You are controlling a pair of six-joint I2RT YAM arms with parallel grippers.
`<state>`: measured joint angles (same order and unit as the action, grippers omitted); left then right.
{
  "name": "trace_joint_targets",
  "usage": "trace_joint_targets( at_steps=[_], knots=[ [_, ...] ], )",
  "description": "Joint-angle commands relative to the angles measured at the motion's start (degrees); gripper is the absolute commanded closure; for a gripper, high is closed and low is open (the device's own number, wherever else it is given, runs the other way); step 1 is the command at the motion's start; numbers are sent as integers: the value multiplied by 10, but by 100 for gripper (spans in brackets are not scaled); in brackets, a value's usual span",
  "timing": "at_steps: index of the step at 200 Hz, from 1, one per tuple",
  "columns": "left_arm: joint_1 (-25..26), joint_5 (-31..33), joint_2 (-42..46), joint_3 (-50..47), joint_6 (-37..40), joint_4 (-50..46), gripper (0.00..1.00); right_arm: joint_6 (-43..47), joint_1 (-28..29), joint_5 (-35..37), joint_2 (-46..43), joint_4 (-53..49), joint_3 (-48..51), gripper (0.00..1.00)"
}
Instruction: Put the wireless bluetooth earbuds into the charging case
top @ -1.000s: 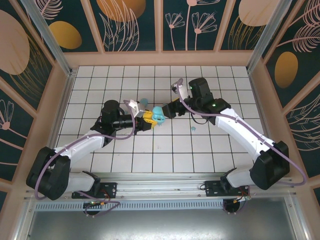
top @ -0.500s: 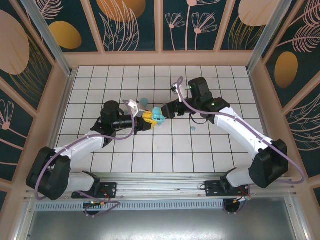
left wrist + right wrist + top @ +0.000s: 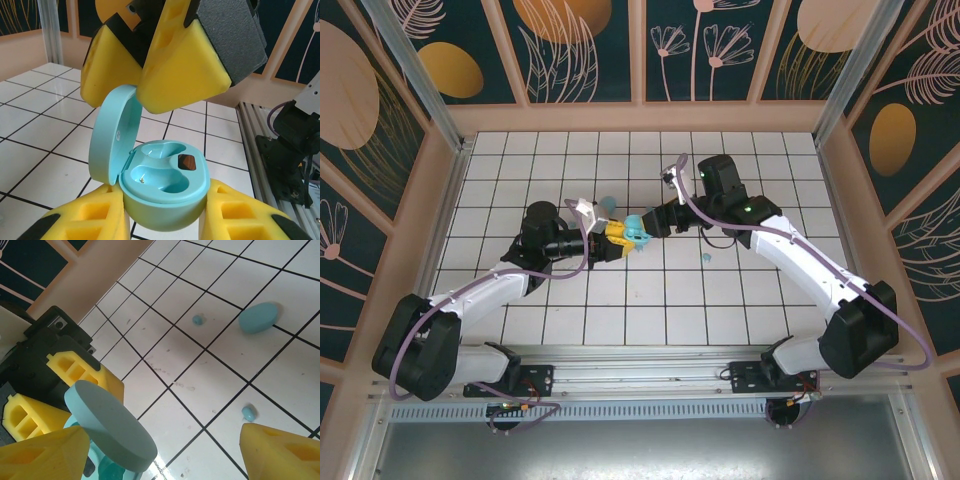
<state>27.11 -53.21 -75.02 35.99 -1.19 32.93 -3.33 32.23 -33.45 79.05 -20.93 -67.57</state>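
charging case (image 3: 165,202) open side up, lid (image 3: 106,137) upright

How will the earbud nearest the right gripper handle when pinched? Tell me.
The earbud looks tiny and rounded on glossy tile, so it probably skids or rolls if nudged. It seems hard plastic, likely stiff and very light. Against the right gripper's broad yellow fingers, it may squirt out of an off-centre pinch.

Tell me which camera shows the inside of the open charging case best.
The left wrist view: it looks straight into the charging case, showing both empty wells and the raised lid. The right wrist view shows mostly the lid's outside. The top view shows the case as just a small blue spot.
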Motion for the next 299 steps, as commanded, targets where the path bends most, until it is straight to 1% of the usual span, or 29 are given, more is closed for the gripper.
trace_joint_targets(
  at_steps=[1, 54, 110, 132, 160, 217, 231, 250, 254, 282, 299],
  knots=[
    [0, -20, 6, 5, -14, 27, 100, 12, 3, -10, -9, -5, -15, 21],
    [0, -21, 3, 6, -18, 34, 100, 16, 23, -9, -9, -11, -24, 21],
    [-1, -21, 4, 8, -20, 33, 100, 18, 23, 12, -26, -9, -19, 20],
    [-1, -20, 3, 9, -20, 33, 100, 19, 23, 10, -28, -12, -19, 20],
    [-2, -16, 4, 8, -24, 34, 100, 20, 23, -8, -40, -8, -17, 20],
    [-4, -11, 3, 6, -31, 40, 100, 11, 16, 32, -76, -2, -10, 19],
    [-5, -10, 3, 6, -31, 39, 100, 9, 6, 38, -86, -7, -11, 19],
    [-6, -9, 4, 4, -32, 37, 100, -6, -6, 67, -98, -17, -10, 18],
    [-7, -9, 4, 4, -32, 37, 100, -12, -26, 74, -100, -21, -9, 18],
    [-7, -7, 5, 4, -30, 35, 100, -61, -116, 124, -93, -61, 13, 20],
    [-8, -6, 5, 4, -29, 33, 100, -69, -153, 149, -74, -87, 39, 23]
  ],
)
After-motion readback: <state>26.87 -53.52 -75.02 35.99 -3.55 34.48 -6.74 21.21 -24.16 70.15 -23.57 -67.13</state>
